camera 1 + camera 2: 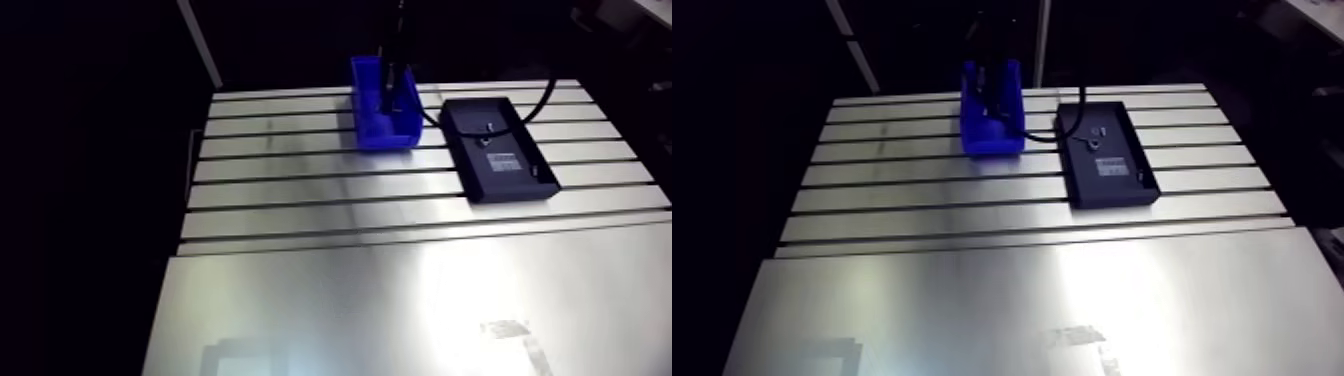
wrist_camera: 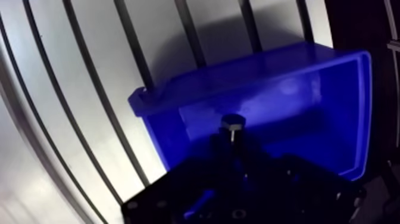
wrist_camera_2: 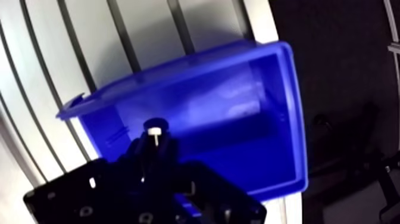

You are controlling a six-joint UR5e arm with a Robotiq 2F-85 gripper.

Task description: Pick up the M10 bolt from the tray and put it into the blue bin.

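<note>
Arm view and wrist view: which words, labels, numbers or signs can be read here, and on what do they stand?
No text can be read.
The tray holds a pale label, too blurred to read.
The bin shows no marking.
The bolt, gripped in the end effector, shows no marking.

Workshop or robotics lab bench; evidenced by slotted aluminium table; blue parts bin standing at table's far edge; black tray on table's far right part; plain metal sheet covering table's near part.
</note>
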